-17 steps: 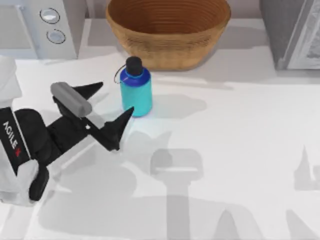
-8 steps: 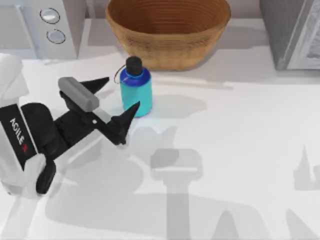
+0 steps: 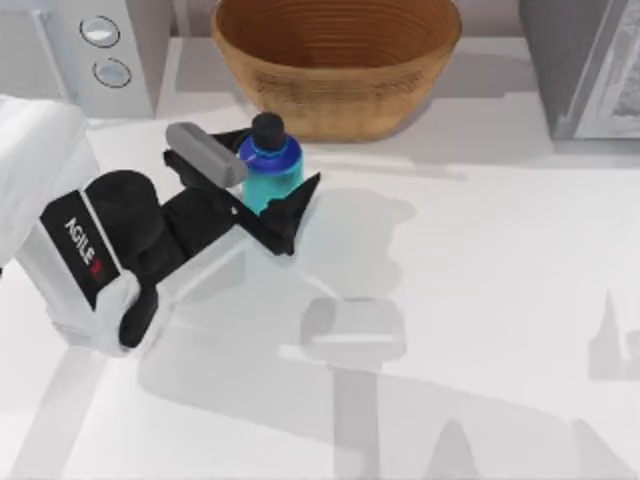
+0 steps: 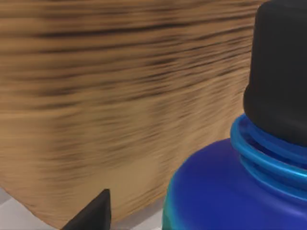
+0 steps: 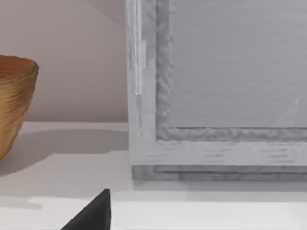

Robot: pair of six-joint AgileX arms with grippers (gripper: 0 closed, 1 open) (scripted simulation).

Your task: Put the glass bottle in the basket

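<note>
Left gripper [image 3: 262, 190] is sitting with its black fingers spread on either side of the small cyan glass bottle with a dark blue shoulder and black round cap [image 3: 270, 163] — one fingertip [image 3: 300, 195] is showing at the bottle's 4 o'clock, the other side is lying hidden under the grey wrist block. Whether the pads are touching the glass — cannot tell. Bottle is standing upright on the white table [image 3: 480, 300], just beside the large tan-brown woven basket [image 3: 335, 60], at the basket's 7 o'clock. Left wrist view is showing the bottle's cap [image 4: 280, 72] close against the basket wall [image 4: 120, 96].
</note>
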